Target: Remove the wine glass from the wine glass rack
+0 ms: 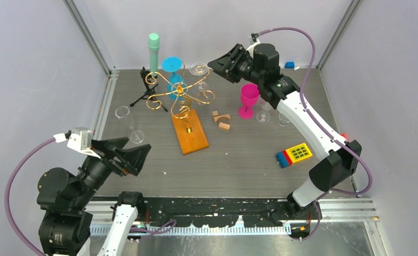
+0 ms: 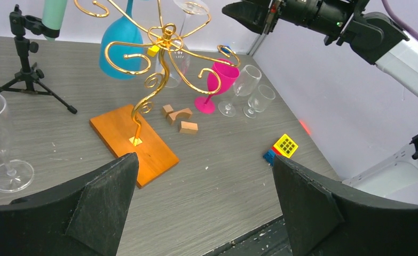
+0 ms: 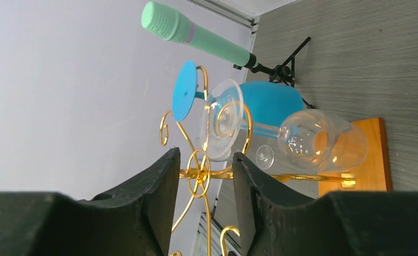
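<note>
My right claw [image 3: 205, 156] stood partly open, with a narrow gap between its fingers and nothing in it. It hung in the air level with the top of the wine glass rack [image 3: 198, 173] and just short of it. It was aimed at the round foot of the clear wine glass [image 3: 221, 120]. That glass hung upside down from one curled arm. The blue glass [image 3: 270, 101] hung close behind it on a neighbouring arm. The rack stood on its wooden base [image 1: 191, 136], mid-table. My left claw [image 2: 204, 159] waited wide open and empty, well apart at the near edge.

I judged the danger to lie in the wire. If I drew the glass against the curl and not out along its opening, the foot would catch and the whole rack could tip or drag. A pinch on the thin rim of the foot might slip. A wide swing could knock the blue glass, or the pink glass [image 1: 248, 98] standing under my wrist.
</note>
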Controlling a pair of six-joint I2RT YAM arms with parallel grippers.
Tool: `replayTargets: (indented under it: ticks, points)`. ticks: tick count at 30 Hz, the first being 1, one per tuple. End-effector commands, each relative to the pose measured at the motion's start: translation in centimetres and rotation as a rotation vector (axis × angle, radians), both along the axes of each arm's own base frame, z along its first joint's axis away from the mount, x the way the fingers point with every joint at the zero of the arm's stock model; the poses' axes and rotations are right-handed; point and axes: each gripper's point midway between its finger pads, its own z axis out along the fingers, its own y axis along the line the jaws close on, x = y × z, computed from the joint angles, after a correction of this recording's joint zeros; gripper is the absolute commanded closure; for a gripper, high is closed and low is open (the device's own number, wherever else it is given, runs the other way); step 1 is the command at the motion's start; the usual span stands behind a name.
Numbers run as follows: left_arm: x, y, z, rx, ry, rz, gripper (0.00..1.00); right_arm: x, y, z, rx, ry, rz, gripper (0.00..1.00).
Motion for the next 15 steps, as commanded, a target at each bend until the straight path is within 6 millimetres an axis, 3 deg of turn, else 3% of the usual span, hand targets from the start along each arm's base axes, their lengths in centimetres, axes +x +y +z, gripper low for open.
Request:
replayTargets:
  ticks: [1, 9, 15]
  points:
    - [1.1, -0.1, 2.2, -0.038, -0.039, 0.008, 0.00, 0.5, 0.2, 1.7, 0.005, -0.023, -0.037, 0.55]
    - [2.9, -0.2, 2.1, -0.060, 0.010, 0.015, 0.00, 1.6, 1.2, 1.8, -0.022, -0.022, -0.044, 0.63]
    - [4.0, -0.4, 1.2, -0.062, 0.073, 0.015, 0.00, 2.1, 1.9, 0.6, -0.047, 0.026, -0.043, 0.66]
